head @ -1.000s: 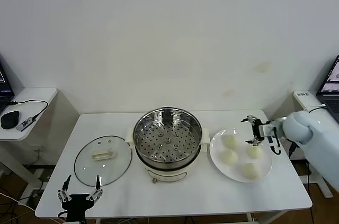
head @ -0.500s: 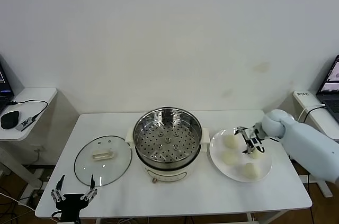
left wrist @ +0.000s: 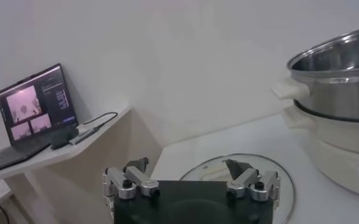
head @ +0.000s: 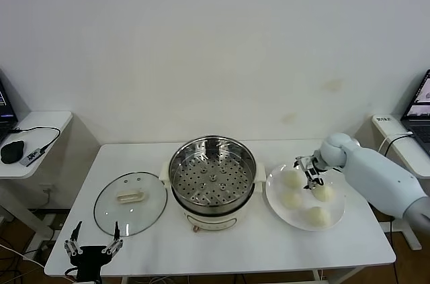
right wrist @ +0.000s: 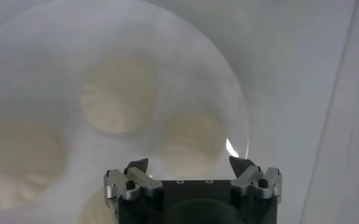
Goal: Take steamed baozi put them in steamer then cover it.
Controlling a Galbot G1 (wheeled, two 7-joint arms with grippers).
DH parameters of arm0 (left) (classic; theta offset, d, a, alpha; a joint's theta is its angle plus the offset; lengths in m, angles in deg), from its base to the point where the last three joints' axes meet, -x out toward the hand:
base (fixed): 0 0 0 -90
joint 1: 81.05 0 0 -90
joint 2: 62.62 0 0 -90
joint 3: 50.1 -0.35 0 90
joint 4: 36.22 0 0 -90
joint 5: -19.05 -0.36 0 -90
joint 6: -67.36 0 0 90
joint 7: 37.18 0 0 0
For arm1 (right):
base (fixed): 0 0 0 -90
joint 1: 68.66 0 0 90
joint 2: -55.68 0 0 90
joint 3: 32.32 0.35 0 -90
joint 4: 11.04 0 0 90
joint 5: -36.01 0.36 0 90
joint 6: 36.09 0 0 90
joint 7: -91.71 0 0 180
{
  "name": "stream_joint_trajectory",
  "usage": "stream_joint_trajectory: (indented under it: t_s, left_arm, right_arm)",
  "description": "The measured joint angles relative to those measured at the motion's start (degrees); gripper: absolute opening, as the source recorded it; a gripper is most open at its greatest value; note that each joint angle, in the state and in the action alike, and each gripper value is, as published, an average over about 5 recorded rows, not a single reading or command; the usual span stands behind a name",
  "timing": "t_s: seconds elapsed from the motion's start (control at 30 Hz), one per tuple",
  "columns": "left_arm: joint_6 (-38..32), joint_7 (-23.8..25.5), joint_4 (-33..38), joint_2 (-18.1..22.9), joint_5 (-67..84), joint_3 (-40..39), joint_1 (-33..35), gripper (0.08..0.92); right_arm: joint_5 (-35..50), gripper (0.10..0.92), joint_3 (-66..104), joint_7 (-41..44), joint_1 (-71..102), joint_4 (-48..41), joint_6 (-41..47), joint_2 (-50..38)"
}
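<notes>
The steamer [head: 212,175] stands mid-table with its perforated tray bare; its steel wall [left wrist: 344,91] shows in the left wrist view. The glass cover [head: 130,202] lies flat to its left, handle up, and shows again as the cover [left wrist: 228,176]. Several steamed baozi rest on a white plate [head: 334,219]: baozi [head: 291,178], [head: 291,199], [head: 323,193]. My right gripper [head: 308,174] hovers low over the plate among them, open, with one baozi [right wrist: 191,143] just ahead of the right gripper [right wrist: 189,167]. My left gripper [head: 93,247], open and empty, waits off the table's front left corner, seen again as the left gripper [left wrist: 189,167].
A side table [head: 47,126] at the left carries a mouse [head: 12,152] and cable. A laptop [left wrist: 36,109] stands on it. Another laptop [head: 422,106] sits at the far right. The wall is close behind the table.
My right gripper has moved left from the plate's right rim to over the buns. The left gripper shifted slightly left at first, then stayed still.
</notes>
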State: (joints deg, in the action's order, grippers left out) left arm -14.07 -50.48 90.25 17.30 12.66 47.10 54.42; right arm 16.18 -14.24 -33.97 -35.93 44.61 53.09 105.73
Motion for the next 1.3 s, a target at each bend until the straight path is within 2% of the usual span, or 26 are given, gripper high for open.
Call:
stream_joint_trajectory:
  t_s: [0.77, 1.3]
  left_arm:
    - [-0.7, -0.2, 0.7, 0.2, -1.1, -0.6, 0.9, 0.823]
    - [-0.7, -0.2, 0.5, -0.4, -1.1, -1.4, 0.5, 0.823]
  right_arm:
    - [1.8, 0.589, -1.4, 1.8, -1.3, -1.5, 1.1, 1.2]
    - [8.8, 0.585, -3.9, 4.0, -7.9, 6.5, 2.8, -4.4]
